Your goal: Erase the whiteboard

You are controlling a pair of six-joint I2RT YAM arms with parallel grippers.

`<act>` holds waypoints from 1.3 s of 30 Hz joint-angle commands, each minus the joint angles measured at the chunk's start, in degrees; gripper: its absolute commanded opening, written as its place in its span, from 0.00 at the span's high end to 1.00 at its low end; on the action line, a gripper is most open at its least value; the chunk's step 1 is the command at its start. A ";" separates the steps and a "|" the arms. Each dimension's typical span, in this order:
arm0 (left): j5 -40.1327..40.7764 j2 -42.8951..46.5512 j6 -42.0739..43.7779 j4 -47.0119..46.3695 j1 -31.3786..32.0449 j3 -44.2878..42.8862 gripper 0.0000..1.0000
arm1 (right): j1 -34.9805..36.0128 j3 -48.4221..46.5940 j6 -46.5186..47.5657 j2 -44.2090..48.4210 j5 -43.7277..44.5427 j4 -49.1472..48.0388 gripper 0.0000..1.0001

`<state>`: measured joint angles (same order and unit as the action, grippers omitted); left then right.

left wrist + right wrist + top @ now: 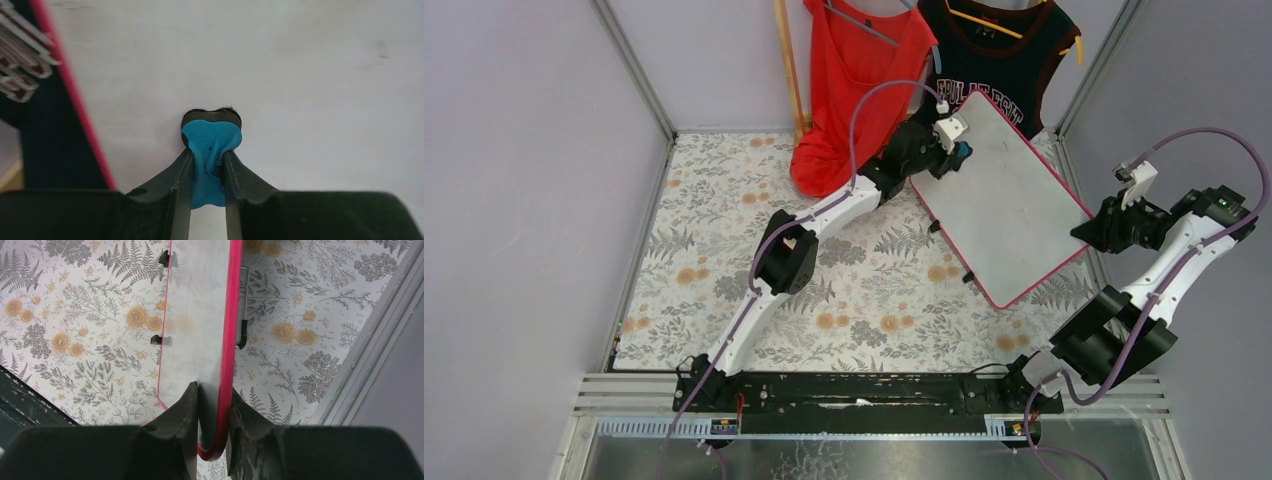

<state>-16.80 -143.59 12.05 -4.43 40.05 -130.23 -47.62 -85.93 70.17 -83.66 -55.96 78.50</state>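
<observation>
Item 1: whiteboard (1004,205). Large, white-grey face, thin pink-red frame, rounded corners. Placed over the right half of the surface (724,250), reaching toward its far right corner. Tilted and raised off the floral covering on the right side. Small black feet (156,339) showing along the edges in the right wrist view.

Item 2: right pincer (1092,232). Closed on the whiteboard's right edge, close to a rounded corner. Panel and frame clamped between both fingers, above the right edge of the surface.

Item 3: left pincer (961,150). Closed on item 4, at the whiteboard's far left corner.

Item 4: blue eraser (210,142). Soft block, squeezed narrow between the fingers. Dark pad touching the whiteboard's face, near the pink-red frame.

Item 5: red sleeveless top (854,80). On a hanger at the far wall, hem resting at the far edge of the surface.

Item 6: dark jersey (999,60). Lettered front, on a hanger just right of the red top, behind the whiteboard's far corner.

Item 7: wooden pole (790,70). Leaning at the far wall, just left of the red top.
</observation>
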 commanded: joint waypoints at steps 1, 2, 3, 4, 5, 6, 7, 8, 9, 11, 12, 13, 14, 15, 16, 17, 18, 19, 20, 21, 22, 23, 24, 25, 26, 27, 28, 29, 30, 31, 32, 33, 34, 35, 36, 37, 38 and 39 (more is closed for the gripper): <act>6.41 -5.95 -0.23 -7.80 -5.58 -3.13 0.89 | 4.50 4.43 6.80 1.54 9.27 6.36 1.00; 6.39 -6.10 -0.56 -8.64 -6.10 -3.20 0.89 | 4.66 4.66 6.86 1.56 9.36 6.33 1.00; 6.27 -6.30 -0.88 -9.40 -6.59 -3.21 0.89 | 4.84 4.94 6.76 1.57 9.38 6.36 1.00; 6.47 -6.33 -1.22 -9.98 -7.03 -3.19 0.89 | 4.94 5.04 6.74 1.61 9.38 6.35 1.00; 6.43 -6.47 -1.55 -10.53 -7.40 -3.10 0.89 | 5.05 5.21 6.73 1.69 9.38 6.38 1.00; 6.37 -6.44 -1.85 -11.11 -7.78 -2.92 0.89 | 5.12 5.44 6.76 1.74 9.34 6.38 1.00; 5.98 -6.43 -2.59 -11.47 -8.10 -2.58 0.89 | 5.20 5.61 6.77 1.78 9.27 6.36 1.00; 5.13 -6.34 -2.94 -11.72 -8.34 -2.31 0.89 | 5.31 5.68 6.77 1.70 9.20 6.39 1.00; 4.93 -6.26 -3.21 -11.93 -8.39 -1.89 0.89 | 5.41 5.67 6.67 1.55 9.16 6.32 1.00; 3.97 -5.47 -4.10 -12.93 -8.28 0.04 0.89 | 5.56 5.49 6.42 1.25 8.95 6.33 1.00; 3.48 -4.97 -4.83 -13.77 -8.10 1.20 0.89 | 5.64 5.39 6.43 1.10 8.90 6.32 1.00; 3.08 -4.47 -5.77 -14.70 -7.89 2.36 0.89 | 5.69 5.35 6.32 0.98 8.82 6.34 1.00; 2.72 -3.88 -6.35 -15.46 -7.69 3.64 0.89 | 5.76 5.23 6.18 0.89 8.73 6.34 1.00; 2.59 -3.34 -6.56 -16.13 -7.28 4.88 0.89 | 5.85 5.12 6.06 0.80 8.67 6.32 1.00; 2.54 -2.76 -6.45 -16.50 -6.82 5.81 0.89 | 5.93 4.93 5.91 0.78 8.60 6.33 1.00; 3.05 -2.11 -6.02 -16.78 -6.24 6.84 0.90 | 5.95 4.79 5.80 0.78 8.66 6.33 1.00; 3.67 -1.28 -5.47 -16.98 -5.65 7.95 0.90 | 6.03 4.68 5.63 0.78 8.74 6.33 1.00; 5.37 -0.40 -4.50 -16.99 -5.01 8.88 0.91 | 6.04 4.62 5.59 0.85 8.91 6.36 1.00; 7.59 0.28 -3.47 -16.59 -4.38 9.66 0.92 | 6.04 4.52 5.59 0.86 9.02 6.32 1.00; 9.59 1.24 -2.74 -16.40 -3.95 10.49 0.93 | 6.04 4.43 5.47 0.86 9.11 6.34 1.00; 11.59 2.00 -2.46 -16.71 -3.79 11.72 0.95 | 6.00 4.32 5.22 0.79 9.16 6.34 1.00; 12.95 3.13 -2.29 -16.94 -3.80 13.29 0.96 | 6.04 4.27 5.16 0.71 9.20 6.33 1.00; 15.32 4.01 -2.03 -17.15 -3.86 14.18 0.98 | 6.04 4.17 5.03 0.65 9.20 6.33 1.00; 18.17 4.65 -1.74 -17.31 -3.91 15.01 1.00 | 6.02 4.02 4.84 0.50 9.16 6.32 1.00; 21.65 5.32 -1.32 -17.63 -4.04 15.99 1.00 | 6.04 3.83 4.66 0.24 9.12 6.34 1.00; 24.08 6.07 -0.84 -18.36 -4.10 17.11 1.00 | 6.04 3.78 4.67 0.12 8.99 6.37 1.00; 27.17 6.75 -0.51 -19.12 -4.10 18.22 1.00 | 6.02 3.71 4.63 -0.04 8.87 6.39 1.00; 28.54 7.49 -0.25 -19.40 -4.22 18.98 1.00 | 6.03 3.83 4.69 -0.14 8.71 6.37 1.00; 29.75 8.17 0.02 -19.70 -4.27 19.82 1.00 | 6.09 3.84 4.71 -0.26 8.54 6.39 1.00; 30.72 8.83 0.40 -20.16 -4.28 20.68 1.00 | 6.04 3.79 4.71 -0.42 8.44 6.39 1.00; 31.75 9.19 0.77 -20.16 -4.24 21.18 1.00 | 6.04 3.69 4.71 -0.53 8.34 6.34 1.00; 33.08 9.25 1.02 -19.29 -4.20 20.81 1.00 | 6.04 3.66 4.67 -0.68 8.34 6.32 1.00; 33.96 9.25 1.14 -18.68 -4.19 20.53 1.00 | 6.04 3.48 4.69 -0.79 8.25 6.32 1.00; 33.64 9.62 1.13 -18.97 -4.23 21.09 1.00 | 6.08 3.49 4.63 -0.92 8.16 6.32 1.00; 32.22 10.46 1.11 -19.68 -4.30 22.52 1.00 | 6.05 3.37 4.62 -0.97 8.15 6.33 1.00; 30.33 11.37 0.98 -20.37 -4.40 23.99 1.00 | 6.04 3.38 4.62 -1.06 8.15 6.33 1.00; 27.86 12.31 0.73 -21.42 -4.38 25.94 1.00 | 5.98 3.44 4.62 -1.07 8.10 6.32 1.00; 25.57 13.36 0.20 -22.74 -4.29 27.92 1.00 | 6.03 3.49 4.69 -1.07 8.13 6.36 1.00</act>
<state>11.94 -134.89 11.90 -19.92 36.05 -107.48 -44.25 -85.60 71.00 -82.46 -58.15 79.53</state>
